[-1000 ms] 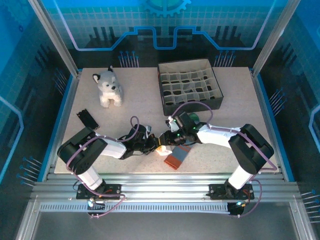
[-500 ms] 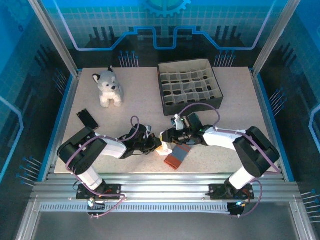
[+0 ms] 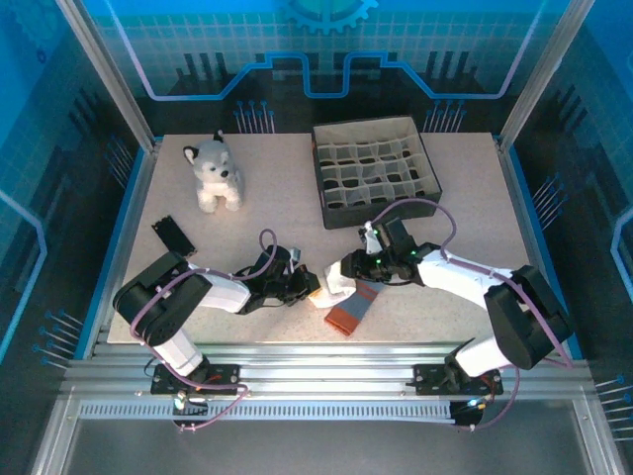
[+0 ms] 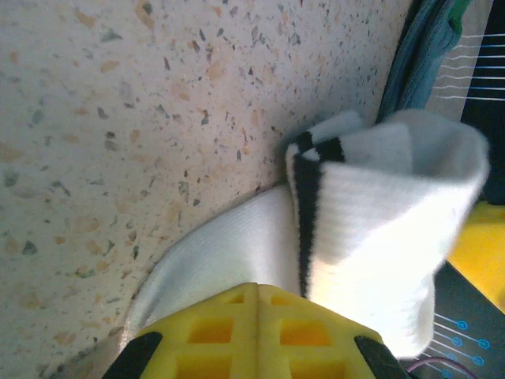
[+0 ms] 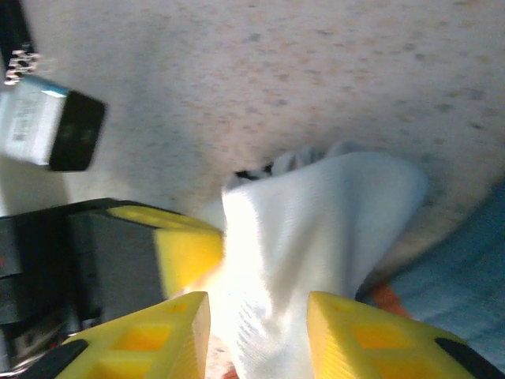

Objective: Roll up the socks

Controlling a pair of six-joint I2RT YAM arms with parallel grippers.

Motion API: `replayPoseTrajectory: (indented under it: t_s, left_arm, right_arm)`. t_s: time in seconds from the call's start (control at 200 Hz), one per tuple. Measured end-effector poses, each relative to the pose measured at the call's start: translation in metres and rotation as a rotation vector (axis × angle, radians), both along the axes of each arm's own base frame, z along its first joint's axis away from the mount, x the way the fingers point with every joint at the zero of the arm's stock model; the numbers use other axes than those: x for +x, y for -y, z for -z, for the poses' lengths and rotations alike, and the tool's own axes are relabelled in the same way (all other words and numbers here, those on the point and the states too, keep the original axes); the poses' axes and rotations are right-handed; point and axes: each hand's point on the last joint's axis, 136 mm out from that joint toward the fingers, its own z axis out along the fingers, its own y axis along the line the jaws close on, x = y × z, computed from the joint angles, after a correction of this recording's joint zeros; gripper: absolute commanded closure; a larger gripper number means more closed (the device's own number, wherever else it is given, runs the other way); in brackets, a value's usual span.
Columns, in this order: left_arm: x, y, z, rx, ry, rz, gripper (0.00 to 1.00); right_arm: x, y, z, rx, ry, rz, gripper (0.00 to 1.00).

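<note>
Top view: white dark-striped fabric sock (image 3: 336, 290) lies on the speckled table (image 3: 277, 208), just beside the grey-blue sock with orange-red cuff (image 3: 354, 307). Left wrist: your left gripper (image 4: 259, 304) is clenched on the white sock's fabric. Right wrist: your right gripper (image 5: 258, 316) straddles it, jaws apart; can't tell whether it grips.

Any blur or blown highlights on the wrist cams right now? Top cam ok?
Top external: sharp, evenly lit, with a blue cast overall. Left wrist: the table is crisp, the white sock is clipped on its right side, and the yellow fingers are soft at the bottom edge. Right wrist: soft all over, the sock is blown out to plain white and the table's speckle is smeared.
</note>
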Motion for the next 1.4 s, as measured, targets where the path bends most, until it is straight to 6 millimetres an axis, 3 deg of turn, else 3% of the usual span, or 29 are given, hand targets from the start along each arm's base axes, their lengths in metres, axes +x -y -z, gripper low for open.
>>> replayPoseTrajectory:
  t_s: [0.195,0.43,0.585,0.875,1.036,1.156,1.401]
  left_arm:
    - [0.001,0.000,0.000,0.002,-0.001,0.000,0.99]
    - [0.001,0.001,0.000,0.012,0.003,0.011,0.99]
    - [0.001,0.001,0.000,0.020,0.004,0.017,0.99]
    - [0.001,0.002,0.000,0.031,0.003,0.025,0.99]
    - [0.002,0.002,0.000,0.051,0.004,0.040,0.99]
    - [0.003,0.002,0.000,0.067,0.006,0.052,0.99]
    - [0.010,-0.004,0.000,0.106,0.012,0.064,0.99]
  right_arm:
    - [-0.002,0.028,0.010,-0.078,-0.006,0.077,0.59]
    - [0.000,0.043,0.007,-0.105,-0.003,0.117,0.52]
    - [0.002,0.038,0.017,-0.128,-0.059,0.096,0.51]
    - [0.014,0.010,0.021,-0.169,-0.103,-0.001,0.51]
    - [0.006,-0.006,0.031,-0.203,-0.138,-0.061,0.61]
    - [0.001,-0.012,0.033,-0.234,-0.133,-0.092,0.84]
    - [-0.001,-0.019,0.026,-0.325,-0.062,-0.149,0.99]
